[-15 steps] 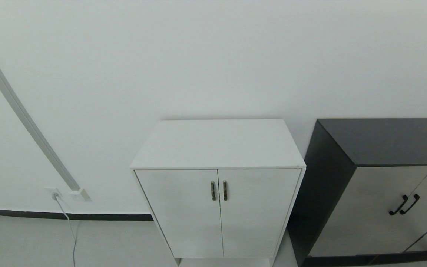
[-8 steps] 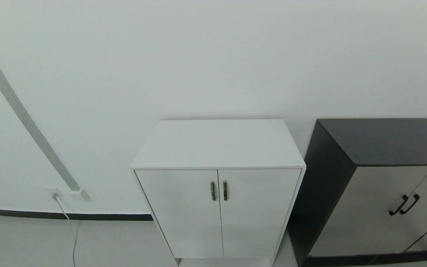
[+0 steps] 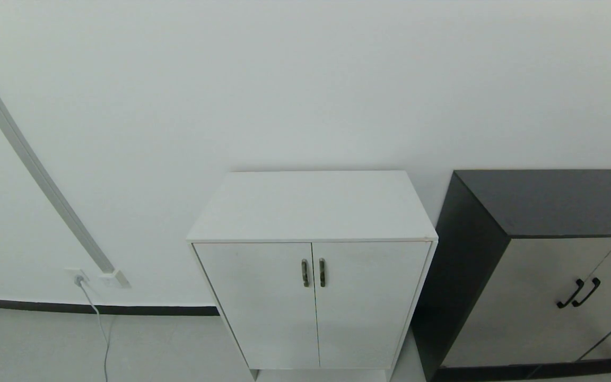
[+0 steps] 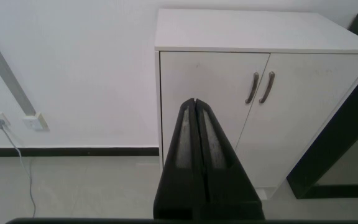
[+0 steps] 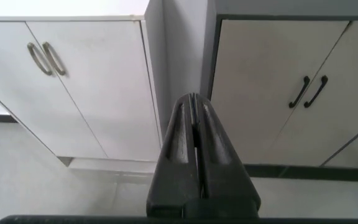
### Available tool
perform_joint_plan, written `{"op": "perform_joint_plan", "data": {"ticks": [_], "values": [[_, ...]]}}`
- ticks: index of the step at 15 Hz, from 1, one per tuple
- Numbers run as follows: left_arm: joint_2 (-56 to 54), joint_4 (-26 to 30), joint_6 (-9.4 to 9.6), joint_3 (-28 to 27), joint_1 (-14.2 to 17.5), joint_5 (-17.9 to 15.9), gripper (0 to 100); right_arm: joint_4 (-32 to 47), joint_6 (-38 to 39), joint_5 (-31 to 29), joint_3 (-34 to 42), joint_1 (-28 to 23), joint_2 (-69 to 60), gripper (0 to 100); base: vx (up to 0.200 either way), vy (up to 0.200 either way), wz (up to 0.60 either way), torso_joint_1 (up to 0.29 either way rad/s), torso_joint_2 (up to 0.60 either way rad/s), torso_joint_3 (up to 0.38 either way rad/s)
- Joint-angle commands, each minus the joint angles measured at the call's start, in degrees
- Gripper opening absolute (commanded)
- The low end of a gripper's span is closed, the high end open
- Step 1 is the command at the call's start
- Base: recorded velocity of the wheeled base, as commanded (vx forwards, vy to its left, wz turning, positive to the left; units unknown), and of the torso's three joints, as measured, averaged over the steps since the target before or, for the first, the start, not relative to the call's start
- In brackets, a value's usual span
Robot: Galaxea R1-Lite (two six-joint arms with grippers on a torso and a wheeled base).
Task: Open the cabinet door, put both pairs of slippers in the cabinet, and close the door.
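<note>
A white two-door cabinet point(image 3: 313, 297) stands against the wall straight ahead, both doors closed, with two vertical metal handles point(image 3: 313, 272) side by side at the middle. In the left wrist view the same cabinet point(image 4: 216, 118) and its handles point(image 4: 260, 88) lie beyond my left gripper point(image 4: 196, 102), which is shut with nothing in it and held back from the doors. My right gripper point(image 5: 193, 98) is shut and empty too, pointing at the gap between the white cabinet point(image 5: 73, 87) and the dark one beside it.
A black cabinet point(image 3: 539, 276) with pale doors and black handles point(image 3: 578, 292) stands close to the right of the white one. On the left wall there is a slanted cable duct point(image 3: 35, 164), a socket point(image 3: 77, 277) and a hanging cord point(image 3: 101, 329). Pale floor lies before both cabinets.
</note>
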Motion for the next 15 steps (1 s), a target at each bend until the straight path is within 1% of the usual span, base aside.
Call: {"op": "perform_joint_plan", "data": {"ticks": [1, 4, 8, 12, 15], "values": [[0.0, 0.0, -0.04, 0.0, 0.0, 0.0, 0, 0.0, -0.1, 0.0, 0.0, -0.2, -0.5, 0, 0.000, 0.000, 0.00, 0.000, 0.00, 0.000], [0.0, 0.0, -0.04, 0.0, 0.0, 0.0, 0, 0.1, -0.4, 0.0, 0.0, -3.9, -0.8, 0, 0.000, 0.000, 0.00, 0.000, 0.00, 0.000], [0.0, 0.0, -0.04, 0.0, 0.0, -0.1, 0, 0.1, -0.6, 0.1, 0.0, -5.5, -5.6, 0, 0.000, 0.000, 0.00, 0.000, 0.00, 0.000], [0.0, 0.0, -0.04, 0.0, 0.0, -0.1, 0, 0.0, 0.4, 0.1, 0.0, -5.9, -6.2, 0, 0.000, 0.000, 0.00, 0.000, 0.00, 0.000], [0.0, 0.0, -0.04, 0.0, 0.0, -0.1, 0, -0.8, 4.9, -2.6, 0.3, -6.0, -6.2, 0, 0.000, 0.000, 0.00, 0.000, 0.00, 0.000]]}}
